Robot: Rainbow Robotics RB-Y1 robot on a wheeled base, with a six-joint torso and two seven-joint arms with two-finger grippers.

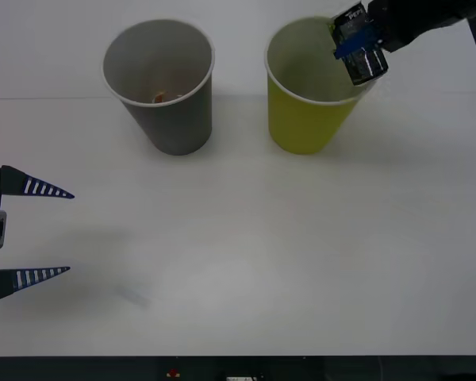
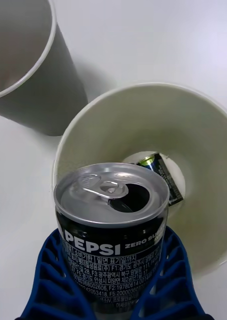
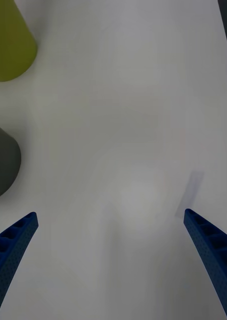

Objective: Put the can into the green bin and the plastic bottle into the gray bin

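Note:
My right gripper (image 1: 358, 49) is shut on the can (image 1: 365, 63), a small dark Pepsi can held tilted over the far right rim of the green bin (image 1: 305, 123). In the right wrist view the can (image 2: 113, 200) sits between my blue fingers (image 2: 48, 280), its silver top open, above the green bin's pale inside (image 2: 203, 140). Another dark can (image 2: 161, 172) lies on that bin's bottom. The gray bin (image 1: 178, 119) stands to the left, with a small orange bit (image 1: 160, 97) inside. The plastic bottle is out of view. My left gripper (image 1: 51, 232) waits open at the table's left edge.
The left wrist view has the green bin (image 3: 11, 45) and the gray bin (image 3: 3, 160) at one side, with bare white table (image 3: 133, 150) between my open left fingers (image 3: 16, 240). The table's front edge (image 1: 238, 357) runs along the bottom of the front view.

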